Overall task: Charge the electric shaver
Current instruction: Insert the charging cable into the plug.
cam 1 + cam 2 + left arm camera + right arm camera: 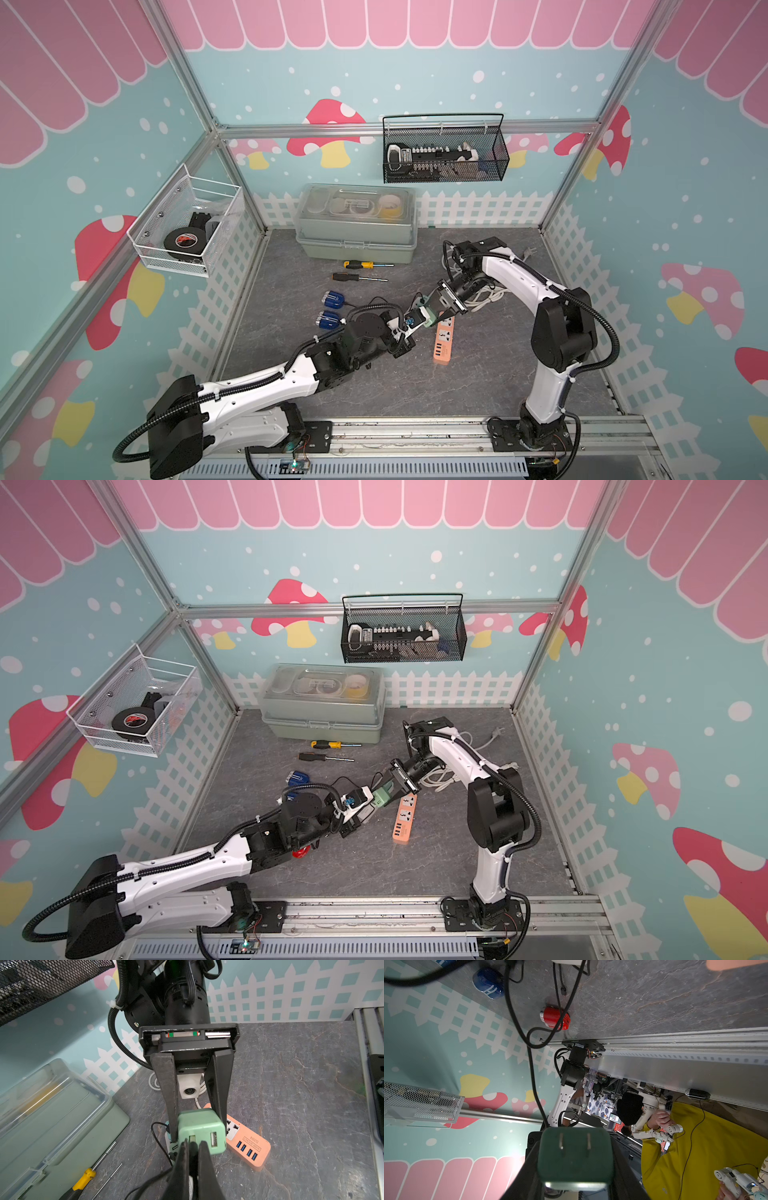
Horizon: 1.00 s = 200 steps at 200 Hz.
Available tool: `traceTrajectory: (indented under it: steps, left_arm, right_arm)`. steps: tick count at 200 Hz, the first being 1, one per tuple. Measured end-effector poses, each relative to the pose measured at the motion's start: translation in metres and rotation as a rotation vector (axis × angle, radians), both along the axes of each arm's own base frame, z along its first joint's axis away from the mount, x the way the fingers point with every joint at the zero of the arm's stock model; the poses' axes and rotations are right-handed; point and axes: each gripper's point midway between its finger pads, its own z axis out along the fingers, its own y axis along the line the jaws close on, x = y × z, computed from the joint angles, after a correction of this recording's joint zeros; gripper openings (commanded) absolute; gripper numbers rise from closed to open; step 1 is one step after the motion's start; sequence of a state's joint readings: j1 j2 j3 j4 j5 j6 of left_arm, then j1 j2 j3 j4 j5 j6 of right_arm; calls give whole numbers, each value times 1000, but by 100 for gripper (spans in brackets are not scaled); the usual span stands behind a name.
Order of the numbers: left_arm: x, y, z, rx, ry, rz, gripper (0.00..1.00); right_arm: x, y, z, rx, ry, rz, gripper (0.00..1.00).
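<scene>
The two hands meet tip to tip above the middle of the desk (415, 386), just over the far end of the orange power strip (442, 341), which lies flat and slants toward the front rail. Bare grey surface opens to the front and right of the strip, while the toolbox (355, 224) and two screwdrivers (359, 264) crowd the rear. The right hand (198, 1128) is partly closed, clamping opposite sides of the green charger block (204, 1136), whose prongs face back toward that wrist. The left hand (193, 1143) is pinched narrow on the black cable plug (194, 1149), right at the block's USB face; its fingertips hide whether the plug is seated. Two blue shavers (333, 298) lie toward the left wall. A red shaver (554, 1018) sits near the front edge, largely covered by the left arm in both top views. The thin black cable (529, 1022) loops across it, and which shaver it ends at cannot be made out. The strip's white cord (486, 296) is mostly behind the right arm. The desk is dark stone-patterned grey, boxed by teal mushroom-print walls carrying a black wire basket (444, 149) at the back and a white mesh basket (187, 224) on the left
</scene>
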<state>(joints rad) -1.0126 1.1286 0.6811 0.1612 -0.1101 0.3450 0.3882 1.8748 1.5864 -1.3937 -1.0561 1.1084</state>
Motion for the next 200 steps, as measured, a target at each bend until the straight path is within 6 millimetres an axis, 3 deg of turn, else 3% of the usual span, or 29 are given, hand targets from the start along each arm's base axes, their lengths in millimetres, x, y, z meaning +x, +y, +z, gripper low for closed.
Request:
traceTrajectory:
  steps: [200]
  left_arm:
    - [-4, -3, 3, 18, -190, 66, 0]
  right_arm:
    - [3, 2, 10, 48, -65, 27, 0]
